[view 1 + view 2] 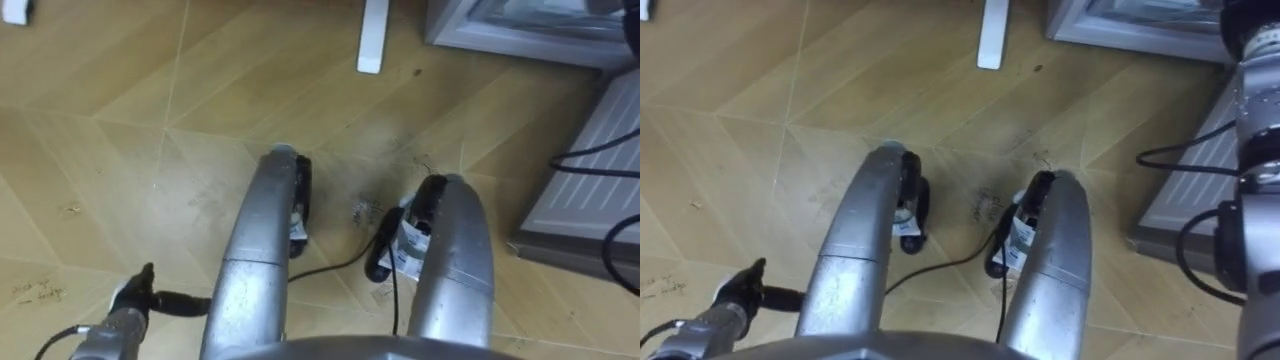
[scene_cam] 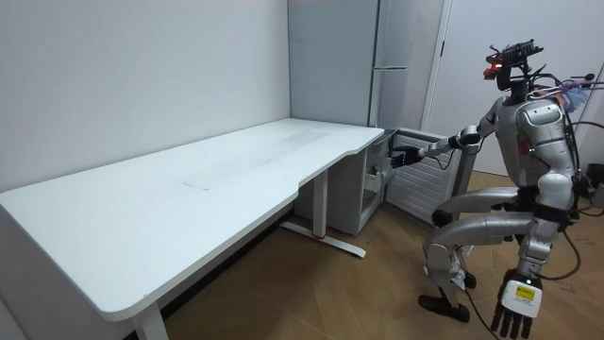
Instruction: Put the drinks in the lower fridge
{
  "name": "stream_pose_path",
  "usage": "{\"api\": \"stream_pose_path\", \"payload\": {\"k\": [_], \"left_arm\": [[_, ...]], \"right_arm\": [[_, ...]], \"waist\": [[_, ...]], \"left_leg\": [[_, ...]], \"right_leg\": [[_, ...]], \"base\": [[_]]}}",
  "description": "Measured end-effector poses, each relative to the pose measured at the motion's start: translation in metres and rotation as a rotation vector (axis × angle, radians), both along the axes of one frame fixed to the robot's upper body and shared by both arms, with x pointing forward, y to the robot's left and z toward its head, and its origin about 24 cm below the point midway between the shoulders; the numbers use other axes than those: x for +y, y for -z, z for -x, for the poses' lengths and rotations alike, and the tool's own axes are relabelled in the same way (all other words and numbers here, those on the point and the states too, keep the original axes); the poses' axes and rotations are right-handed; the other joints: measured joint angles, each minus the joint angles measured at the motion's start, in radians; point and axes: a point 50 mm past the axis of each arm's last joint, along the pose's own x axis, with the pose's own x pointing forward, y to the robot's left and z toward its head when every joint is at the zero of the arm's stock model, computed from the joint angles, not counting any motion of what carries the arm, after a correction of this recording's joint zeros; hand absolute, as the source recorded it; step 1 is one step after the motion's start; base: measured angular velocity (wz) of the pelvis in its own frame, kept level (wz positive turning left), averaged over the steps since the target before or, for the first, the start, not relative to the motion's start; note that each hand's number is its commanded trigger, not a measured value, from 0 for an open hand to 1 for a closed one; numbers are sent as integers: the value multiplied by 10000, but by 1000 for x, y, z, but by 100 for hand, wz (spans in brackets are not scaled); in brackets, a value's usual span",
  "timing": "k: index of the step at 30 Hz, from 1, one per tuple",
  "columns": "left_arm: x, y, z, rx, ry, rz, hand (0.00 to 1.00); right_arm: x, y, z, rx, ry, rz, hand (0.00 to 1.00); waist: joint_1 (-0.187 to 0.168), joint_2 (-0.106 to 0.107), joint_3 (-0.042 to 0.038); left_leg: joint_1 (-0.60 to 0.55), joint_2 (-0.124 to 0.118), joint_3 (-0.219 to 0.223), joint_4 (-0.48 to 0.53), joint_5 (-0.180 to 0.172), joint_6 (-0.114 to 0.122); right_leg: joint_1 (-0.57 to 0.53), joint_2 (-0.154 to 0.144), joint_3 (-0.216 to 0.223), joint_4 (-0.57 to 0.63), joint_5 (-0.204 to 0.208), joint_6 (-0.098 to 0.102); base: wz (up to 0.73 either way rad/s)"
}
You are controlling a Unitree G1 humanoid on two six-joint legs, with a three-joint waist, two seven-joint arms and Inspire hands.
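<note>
The robot squats on the wooden floor (image 1: 120,150) near the far end of the white surface (image 2: 189,198), its right arm held out level. The dark fingers of the right hand (image 2: 406,157) are at the open front (image 2: 420,194) of the lower fridge (image 2: 357,194). They are open, not curled round an edge. The fridge body stands just beyond and below those fingers, its door swung out beneath them. The left hand (image 2: 517,300) hangs low by the robot's shin, fingers straight, spread and holding nothing. The floor is just below its fingers and the fridge well apart from them.
</note>
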Motion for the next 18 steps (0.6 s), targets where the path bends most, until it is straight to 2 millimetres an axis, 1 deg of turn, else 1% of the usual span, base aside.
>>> {"api": "stream_pose_path", "payload": {"k": [2, 3, 7, 10, 12, 14, 16, 18], "left_arm": [[4, 1, 10, 260, -34, 85, 0], [8, 0, 15, 388, -59, 42, 0], [20, -3, 25, 579, -101, -234, 0], [27, -6, 31, 711, -133, -409, 0], [31, -8, 38, 840, -109, -508, 0], [34, -10, 45, 968, -51, -477, 0], [35, -10, 46, 991, -28, -435, 0], [35, -11, 44, 884, -154, -372, 0]], "right_arm": [[1, -1, -1, -36, -55, 45, 0], [1, -3, -1, -91, -88, 94, 0], [4, -8, -4, -146, -490, 641, 0], [4, -13, -5, -290, -710, 932, 0], [8, -15, -7, -397, -936, 1065, 0], [14, -18, -10, -491, -1237, 1247, 0], [15, -22, -12, -617, -1299, 1271, 0], [18, -28, -15, -778, -1366, 1302, 0]], "waist": [[35, 0, 0], [36, -3, 2], [150, -40, 11], [378, -75, 23], [448, -146, 63], [508, -159, 70], [564, -160, 71], [656, -187, 87]], "left_leg": [[-8, -5, 10, 104, -85, -7], [-18, -10, 22, 164, -148, 36], [-20, -25, 21, 176, -184, -15], [-20, -14, -18, 172, -207, -93], [-21, -6, -54, 172, -228, -133], [-24, -52, -150, 172, -250, -178], [-25, -167, -246, 142, -244, -211], [-29, -175, -254, 134, -253, -221]], "right_leg": [[-2, -67, 21, 98, -80, 19], [-13, -107, 31, 166, -134, 26], [-30, -115, 42, 212, -203, 8], [-22, -116, -4, 219, -265, -41], [-11, -135, -58, 231, -316, -100], [104, -266, -247, 225, -397, -213], [177, -365, -346, 225, -473, -208], [228, -368, -389, 222, -541, -189]], "base": [[0], [0], [1], [0], [2], [11], [19], [12]]}}
